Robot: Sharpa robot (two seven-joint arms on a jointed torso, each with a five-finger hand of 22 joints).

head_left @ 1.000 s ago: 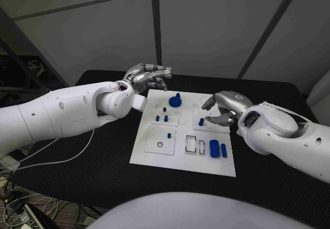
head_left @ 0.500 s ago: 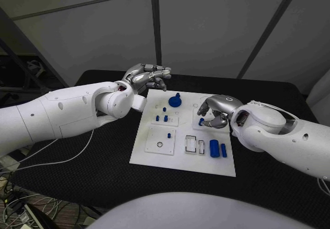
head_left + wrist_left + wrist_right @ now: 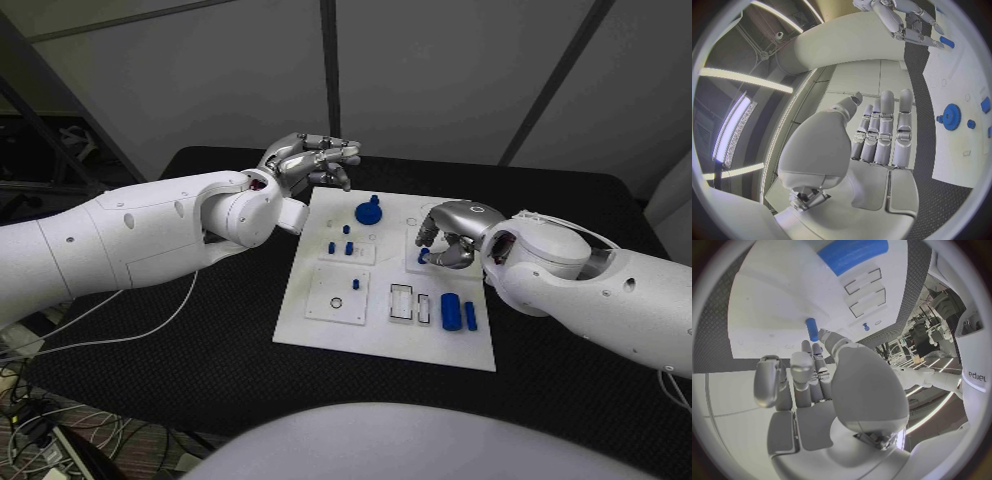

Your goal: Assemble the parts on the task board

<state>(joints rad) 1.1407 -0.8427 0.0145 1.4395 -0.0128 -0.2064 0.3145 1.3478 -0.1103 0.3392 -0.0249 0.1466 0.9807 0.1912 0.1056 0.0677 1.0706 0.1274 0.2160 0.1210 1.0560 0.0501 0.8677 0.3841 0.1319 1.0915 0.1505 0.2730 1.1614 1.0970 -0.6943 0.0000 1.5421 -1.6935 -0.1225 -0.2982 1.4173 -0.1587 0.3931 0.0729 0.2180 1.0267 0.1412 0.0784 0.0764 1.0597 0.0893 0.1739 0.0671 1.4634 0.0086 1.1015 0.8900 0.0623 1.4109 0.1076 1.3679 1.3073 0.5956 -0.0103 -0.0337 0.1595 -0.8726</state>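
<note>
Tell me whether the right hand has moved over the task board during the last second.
Yes. The right hand has lowered over the task board, closing on the small blue peg standing there; a second ago it sat a little higher.

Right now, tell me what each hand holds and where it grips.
The left hand holds nothing, its fingers straight and bare. The right hand curls over a small blue peg on the white board; whether its fingers grip it cannot be told.

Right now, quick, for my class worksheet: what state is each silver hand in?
Left hand: open, holding nothing.
Right hand: fingertips at the small blue cylindrical peg on the white task board; grip cannot be told.
</note>
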